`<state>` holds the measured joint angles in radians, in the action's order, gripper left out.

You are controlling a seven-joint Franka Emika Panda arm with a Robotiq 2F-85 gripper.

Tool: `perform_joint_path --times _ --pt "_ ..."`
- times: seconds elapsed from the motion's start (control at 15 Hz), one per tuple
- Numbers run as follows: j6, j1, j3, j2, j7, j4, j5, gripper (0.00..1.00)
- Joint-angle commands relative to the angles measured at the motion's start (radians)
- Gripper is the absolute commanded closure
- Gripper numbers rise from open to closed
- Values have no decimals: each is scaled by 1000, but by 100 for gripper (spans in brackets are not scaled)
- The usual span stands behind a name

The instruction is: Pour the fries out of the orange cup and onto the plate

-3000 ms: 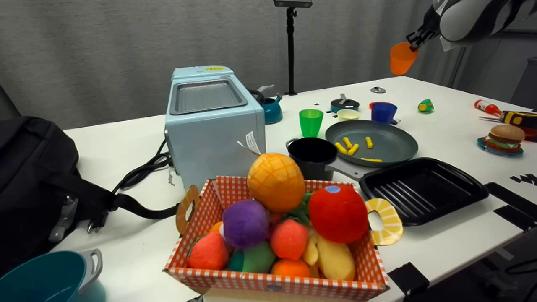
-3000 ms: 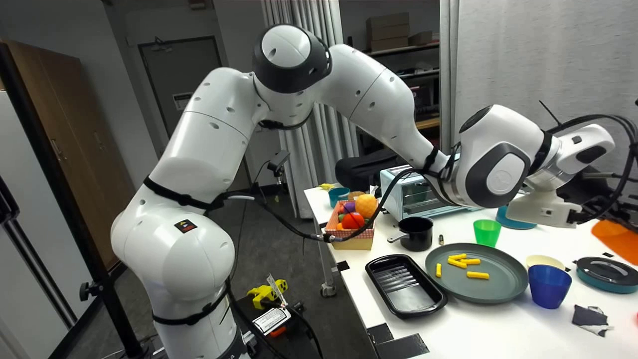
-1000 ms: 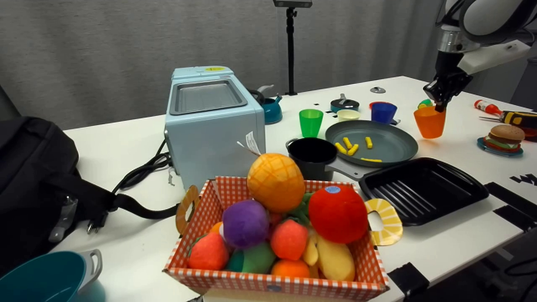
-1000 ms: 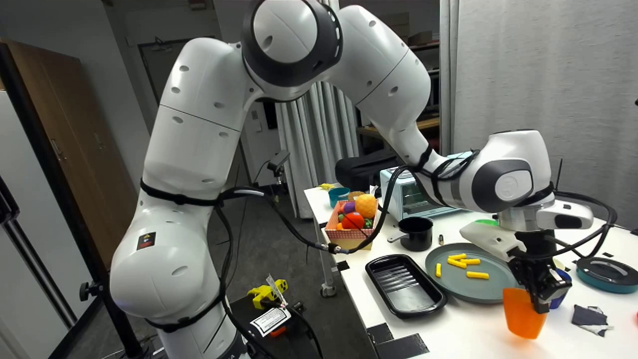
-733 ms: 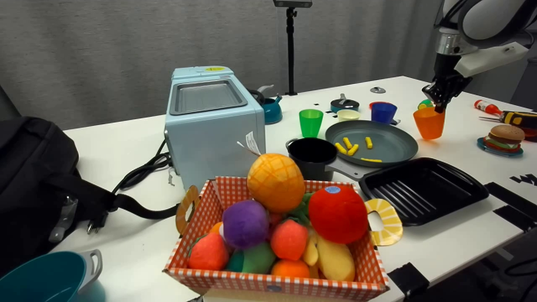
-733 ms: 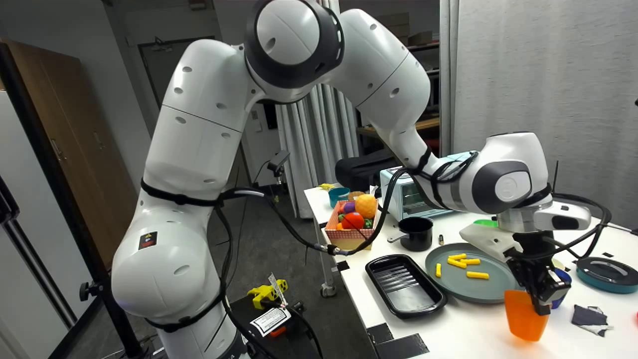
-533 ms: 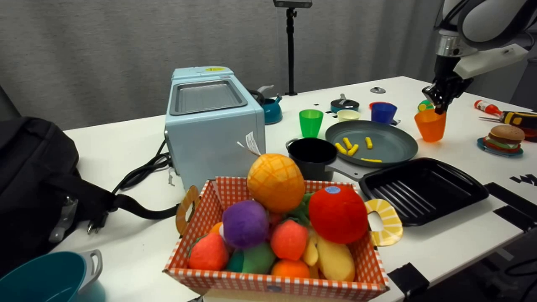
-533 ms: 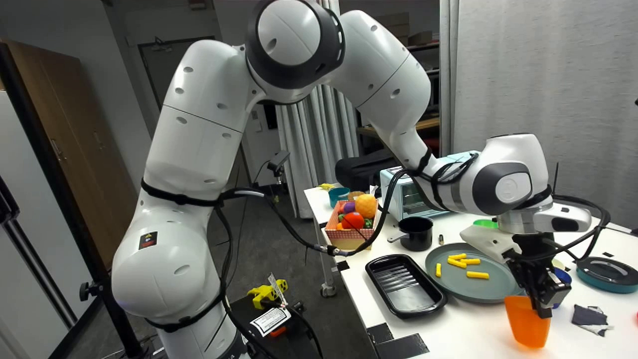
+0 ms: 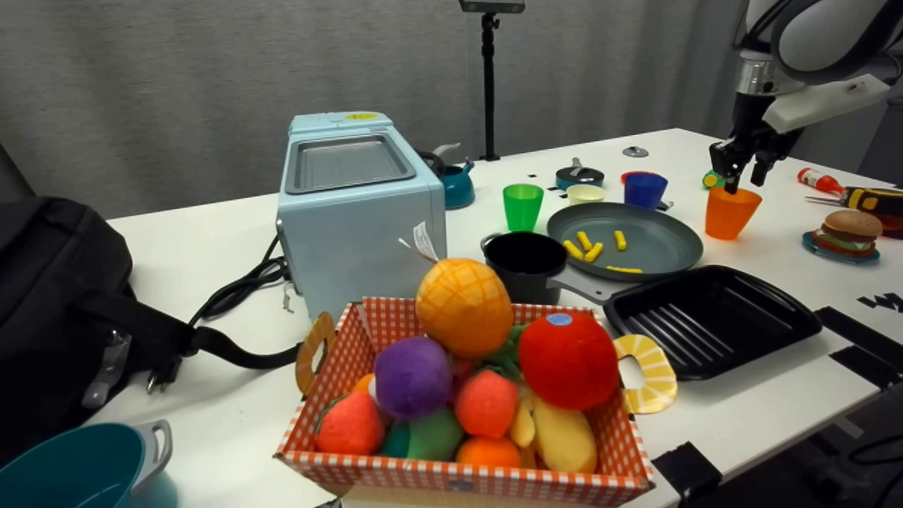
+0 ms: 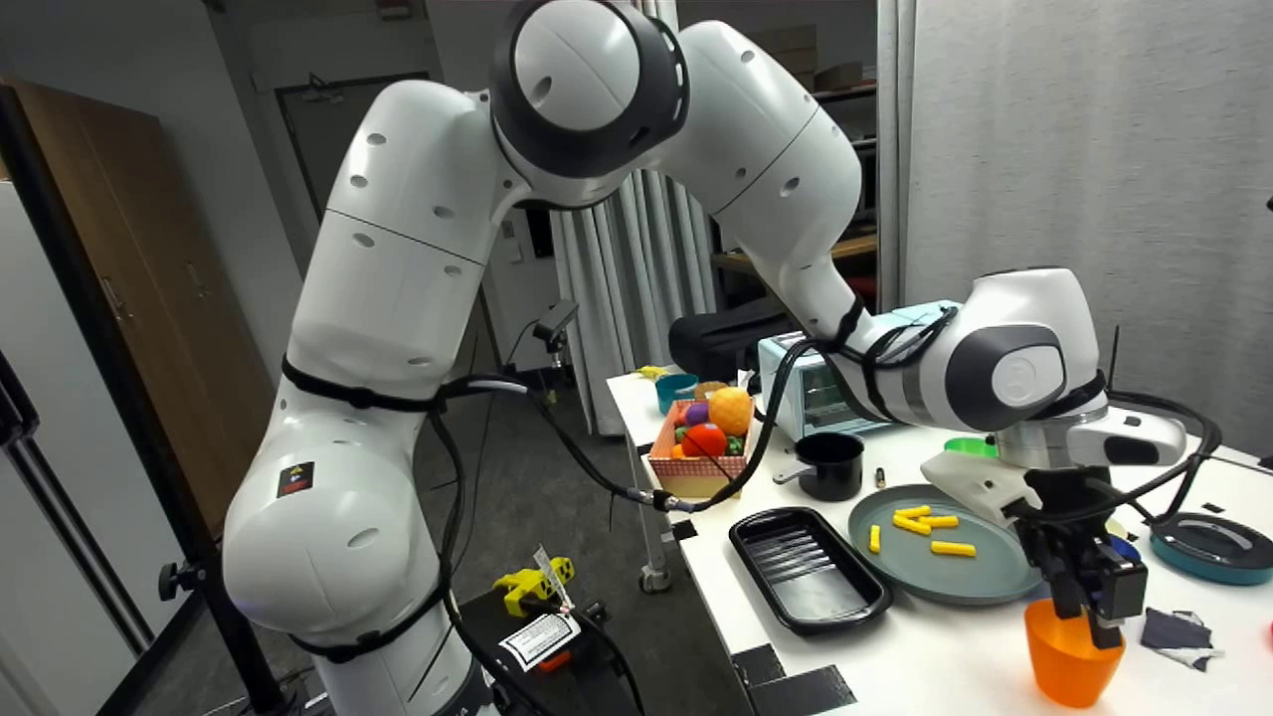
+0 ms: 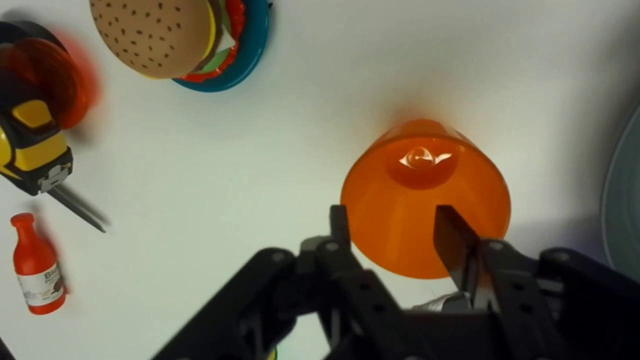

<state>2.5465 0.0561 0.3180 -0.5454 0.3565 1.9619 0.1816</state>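
A: Where's the orange cup?

B: Upright on the desk, near the plate, not touching it. The hand hangs at its top, fingers spread apart, so it grips nothing. One tip's over the cup's mouth, the other's by the rim. Can't tell if they touch.

A: Heavy?

B: Prob. v. light, b/c it's thin plastic & looks empty. Bit bendy, maybe slippery. I guess it won't smash, but it could tip.

A: Where'd u hold it?

B: By the wall up top, one finger in, one out. Gentle pls!

A: And the fries?

B: 5 on the plate, so pouring's prob. done. Short yellow sticks, light too I bet.

A: Other stuff?

B: Plate's round, shallow, dull grey-green. The tray is black, shiny, w/ ridges. The toy fruit in the checked basket looks fuzzy & soft.
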Motion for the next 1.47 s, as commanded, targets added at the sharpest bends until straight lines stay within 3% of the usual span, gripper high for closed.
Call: perform_joint_path --times 0.0,0.13,0.27,1.0,1.4 --pt "2 -8 9 25 9 -2 17 19" --pt "25 -9 7 63 3 9 20 4" --pt "56 -13 4 101 0 14 21 0" --pt "219 -31 -115 289 -66 70 -22 0" --pt "200 -6 -207 390 -165 135 -143 0"
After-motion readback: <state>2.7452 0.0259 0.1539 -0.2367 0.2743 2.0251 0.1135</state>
